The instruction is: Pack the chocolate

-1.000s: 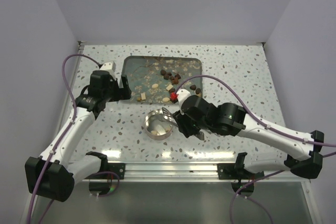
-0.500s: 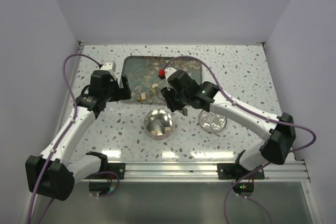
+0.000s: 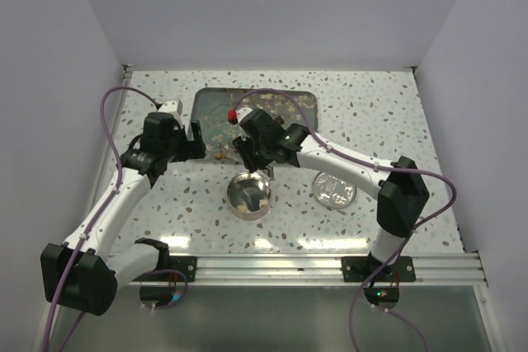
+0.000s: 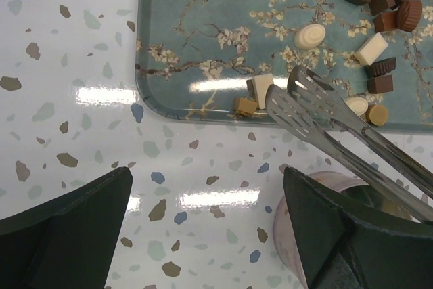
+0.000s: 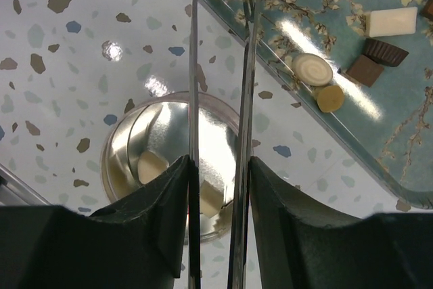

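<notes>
The chocolate lies on a floral teal tray point(image 3: 290, 101): cream, caramel and dark pieces point(image 4: 310, 35) in the left wrist view and others point(image 5: 316, 69) in the right wrist view. My right gripper point(image 5: 218, 167) is shut on metal tongs point(image 5: 193, 65) and hangs over the round tin point(image 5: 125, 147). The tin holds two cream pieces point(image 5: 152, 166). The tong tips point(image 4: 298, 93) are slightly apart and empty at the tray's near edge, beside a cream square point(image 4: 262, 84) and a caramel piece point(image 4: 245, 105). My left gripper point(image 4: 206, 174) is open and empty over the table left of the tin point(image 3: 250, 195).
The tin's round lid point(image 3: 334, 190) lies flat on the speckled table to the right of the tin. The right arm point(image 3: 346, 166) arches over the table between lid and tray. White walls close in the back and both sides.
My right arm has swung left and back from beside the tin, and the tongs now reach the tray's near edge. The lid has come into view. The left arm has not moved.
</notes>
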Motion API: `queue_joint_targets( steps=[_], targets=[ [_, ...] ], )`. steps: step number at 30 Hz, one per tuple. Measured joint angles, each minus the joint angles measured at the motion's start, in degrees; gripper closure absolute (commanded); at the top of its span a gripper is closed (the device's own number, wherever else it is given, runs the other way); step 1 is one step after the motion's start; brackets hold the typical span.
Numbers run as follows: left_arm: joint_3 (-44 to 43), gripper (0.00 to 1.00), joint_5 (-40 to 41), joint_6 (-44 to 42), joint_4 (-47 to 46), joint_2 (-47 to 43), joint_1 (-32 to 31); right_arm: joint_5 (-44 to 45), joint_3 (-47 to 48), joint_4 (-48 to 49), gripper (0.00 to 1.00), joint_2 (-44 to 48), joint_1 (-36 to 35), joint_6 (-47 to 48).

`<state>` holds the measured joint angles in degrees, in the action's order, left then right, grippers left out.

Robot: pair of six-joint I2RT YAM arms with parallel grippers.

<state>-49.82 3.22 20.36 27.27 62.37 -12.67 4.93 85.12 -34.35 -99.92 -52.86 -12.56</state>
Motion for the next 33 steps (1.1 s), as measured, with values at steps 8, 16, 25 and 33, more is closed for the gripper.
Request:
queue_joint_targets(
  steps=[8, 16, 25, 33],
  targets=[
    [0.76, 0.00, 0.00, -0.48, 0.11, 0.00, 0.00, 0.87, 3.30, 0.57, 0.58, -4.59, 0.00, 0.00],
    [1.11, 0.00, 0.02, -1.92, 0.17, -0.02, 0.00, 2.95, 4.66, 0.52, 0.58, -6.78, 0.00, -0.02],
    [2.14, 0.00, 0.07, -2.64, 0.26, -0.28, 0.00, 3.10, 6.91, 0.44, 0.58, -9.97, 0.00, 0.00],
    [2.71, 0.00, 0.04, -2.97, 0.22, -0.72, 0.00, 3.58, 7.10, -1.03, 0.71, -10.27, 0.00, 0.15]
  ],
)
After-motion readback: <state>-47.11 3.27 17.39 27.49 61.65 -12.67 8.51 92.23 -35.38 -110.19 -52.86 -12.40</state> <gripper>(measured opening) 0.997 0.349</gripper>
